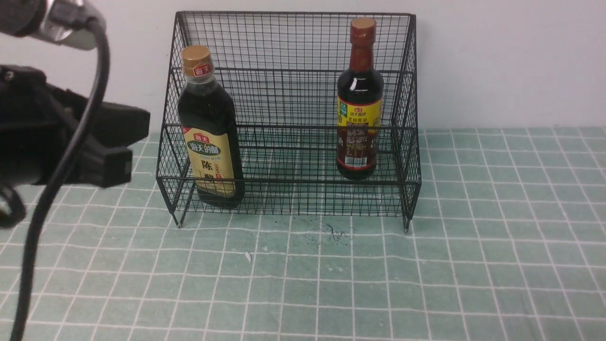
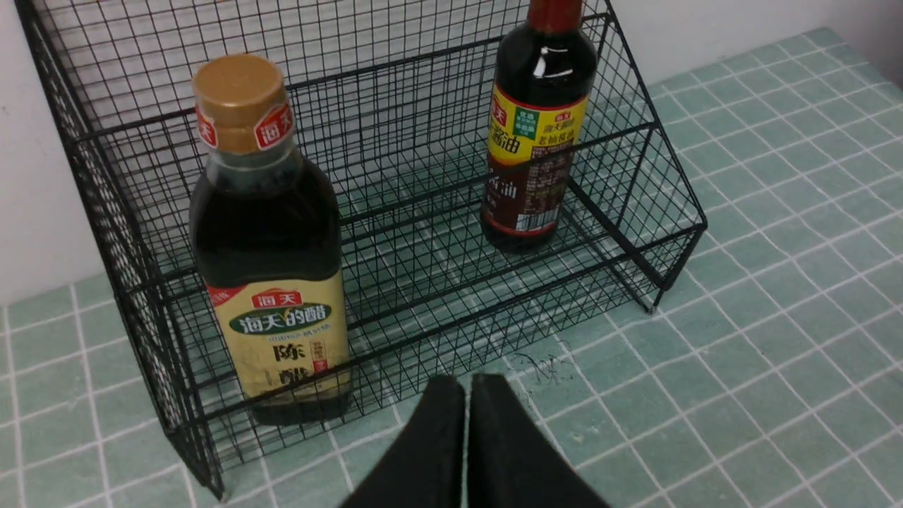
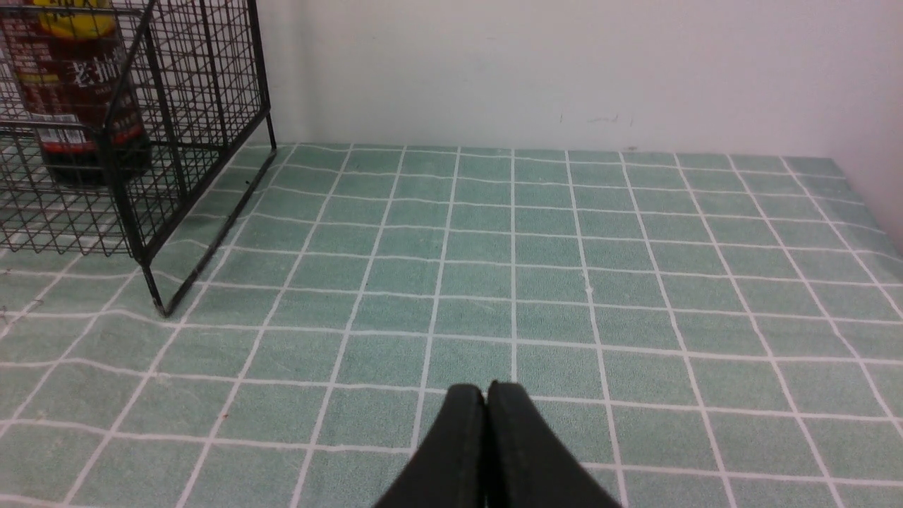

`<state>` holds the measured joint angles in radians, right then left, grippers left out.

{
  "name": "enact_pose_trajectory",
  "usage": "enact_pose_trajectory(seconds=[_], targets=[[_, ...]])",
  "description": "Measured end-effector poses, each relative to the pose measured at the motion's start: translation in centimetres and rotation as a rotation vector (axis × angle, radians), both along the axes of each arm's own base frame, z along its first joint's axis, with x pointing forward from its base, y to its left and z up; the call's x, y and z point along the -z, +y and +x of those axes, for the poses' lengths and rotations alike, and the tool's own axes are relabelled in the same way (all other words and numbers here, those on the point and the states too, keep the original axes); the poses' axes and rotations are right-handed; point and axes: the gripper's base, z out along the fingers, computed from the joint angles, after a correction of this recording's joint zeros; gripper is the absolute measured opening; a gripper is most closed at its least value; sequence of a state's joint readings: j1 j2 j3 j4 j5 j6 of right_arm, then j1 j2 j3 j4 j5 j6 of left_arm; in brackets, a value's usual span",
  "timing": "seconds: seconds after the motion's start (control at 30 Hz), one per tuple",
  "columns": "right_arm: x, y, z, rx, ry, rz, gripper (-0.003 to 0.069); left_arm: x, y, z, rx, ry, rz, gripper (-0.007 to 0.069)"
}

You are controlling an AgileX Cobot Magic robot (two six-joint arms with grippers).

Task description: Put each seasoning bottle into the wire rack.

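The black wire rack (image 1: 289, 71) stands against the back wall. On its lower front tier at the left stands the broad gold-capped bottle (image 1: 209, 132) with a tan label (image 2: 264, 240). The slim reddish-capped bottle (image 1: 359, 102) with a yellow label (image 2: 536, 134) stands upright on the right, further back. My left gripper (image 2: 465, 384) is shut and empty, hovering over the cloth just in front of the rack. The left arm (image 1: 61, 137) shows at the left edge of the front view. My right gripper (image 3: 485, 391) is shut and empty, above the cloth to the right of the rack (image 3: 141, 141).
A green checked cloth (image 1: 426, 265) covers the table. A small white scrap (image 1: 247, 256) and a dark scribble mark (image 1: 337, 233) lie in front of the rack. A white wall (image 1: 497, 61) runs along the back. The arm's cable (image 1: 47, 199) hangs at the left.
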<state>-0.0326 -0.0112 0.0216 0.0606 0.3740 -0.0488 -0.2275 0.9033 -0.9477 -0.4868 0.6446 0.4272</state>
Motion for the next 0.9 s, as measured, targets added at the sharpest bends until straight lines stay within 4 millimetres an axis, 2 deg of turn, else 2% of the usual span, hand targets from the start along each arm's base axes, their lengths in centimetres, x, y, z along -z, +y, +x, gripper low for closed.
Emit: enact_pose_trajectory(seconds=[0.1,0.17,0.27,0.4,0.63,0.9], targets=[[0.0,0.0,0.0,0.000,0.000,0.000,-0.0014,0.3,0.8,-3.6,0.002,-0.056,-0.014,-0.0006],[0.0,0.0,0.0,0.000,0.000,0.000,-0.0014,0.5,1.1,-4.8,0.001,-0.079,-0.018,-0.0006],[0.0,0.0,0.0,0.000,0.000,0.000,-0.0014,1.0,2.0,-8.7,0.002,-0.168,-0.048,-0.0006],[0.0,0.0,0.0,0.000,0.000,0.000,-0.0014,1.8,2.5,-11.8,0.020,-0.221,-0.061,-0.0006],[0.0,0.0,0.0,0.000,0.000,0.000,-0.0014,1.9,3.1,-15.1,0.042,-0.313,-0.069,-0.0006],[0.0,0.0,0.0,0.000,0.000,0.000,-0.0014,1.7,3.1,-15.9,0.059,-0.352,-0.107,-0.0006]])
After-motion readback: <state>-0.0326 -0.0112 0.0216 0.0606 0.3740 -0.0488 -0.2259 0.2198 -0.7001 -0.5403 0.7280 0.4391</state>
